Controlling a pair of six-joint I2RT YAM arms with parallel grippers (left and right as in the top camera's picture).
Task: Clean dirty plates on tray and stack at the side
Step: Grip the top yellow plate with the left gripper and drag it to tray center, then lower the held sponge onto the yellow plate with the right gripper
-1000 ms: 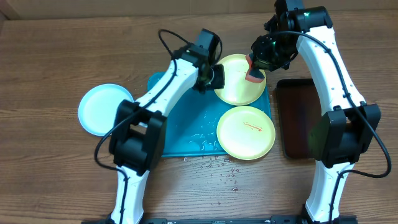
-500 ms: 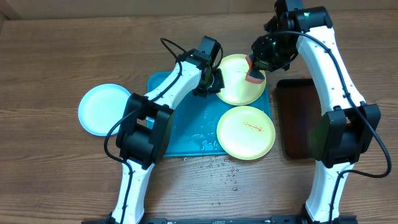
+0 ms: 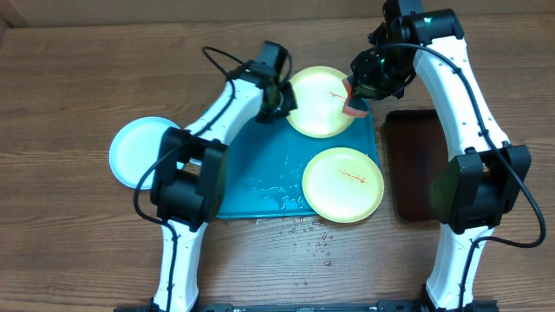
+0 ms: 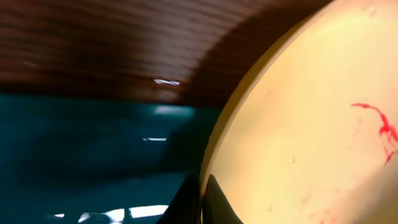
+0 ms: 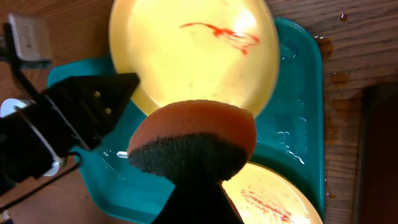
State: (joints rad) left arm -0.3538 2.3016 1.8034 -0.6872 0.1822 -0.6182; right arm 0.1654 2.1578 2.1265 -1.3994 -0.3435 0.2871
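My left gripper (image 3: 282, 102) is shut on the left rim of a pale yellow plate (image 3: 319, 100), which has a red smear and is at the far end of the turquoise tray (image 3: 251, 186). The wrist view shows its fingers (image 4: 203, 200) pinching that plate's edge (image 4: 311, 124). My right gripper (image 3: 357, 95) is shut on an orange sponge with a dark scouring side (image 5: 193, 143), held above that plate (image 5: 193, 53). A second yellow plate (image 3: 343, 184) with a red smear lies on the tray's near right. A pale blue plate (image 3: 139, 152) lies on the table to the left.
A dark brown tray (image 3: 416, 165) lies right of the turquoise tray. Water drops (image 3: 308, 234) dot the wooden table in front of the tray. The tray's left part is wet and bare.
My left gripper has pulled the smeared yellow plate toward the far left. The right arm with the sponge has stayed put.
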